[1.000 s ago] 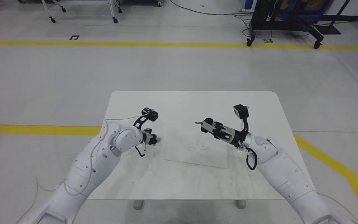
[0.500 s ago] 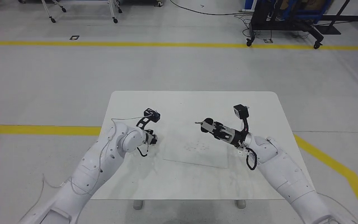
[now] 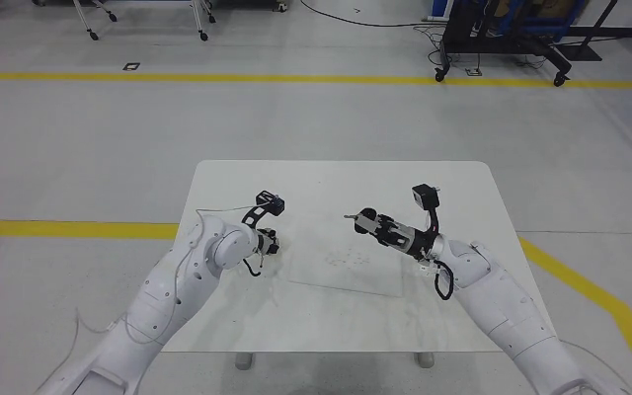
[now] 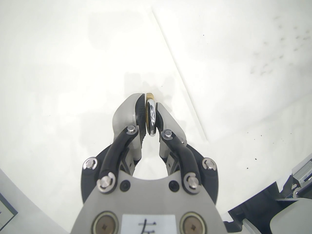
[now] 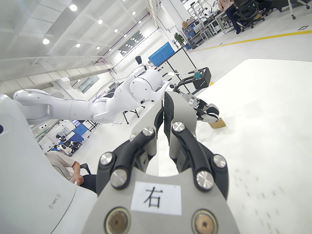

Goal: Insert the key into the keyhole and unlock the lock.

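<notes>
My left gripper (image 4: 149,104) is shut on a small brass padlock (image 4: 150,116) with a silver shackle, holding it down at the white table (image 3: 395,183) left of centre. In the top view this gripper (image 3: 270,243) sits at the left arm's end. From the right wrist view, the brass lock (image 5: 217,123) shows under the left gripper (image 5: 209,114), resting on the table. My right gripper (image 3: 354,219) hovers right of centre, pointing toward the lock. Its fingers (image 5: 168,108) are pressed together, and a small silvery key tip (image 3: 347,216) sticks out of them.
A thin clear sheet (image 3: 346,276) lies flat on the table's middle; its edge (image 4: 180,81) runs just beside the lock. Faint dark specks (image 3: 348,260) mark the surface between the grippers. The table's far half and right side are open.
The left arm has shifted slightly right toward the table's centre and its gripper has closed on the lock. The right arm has not moved.
</notes>
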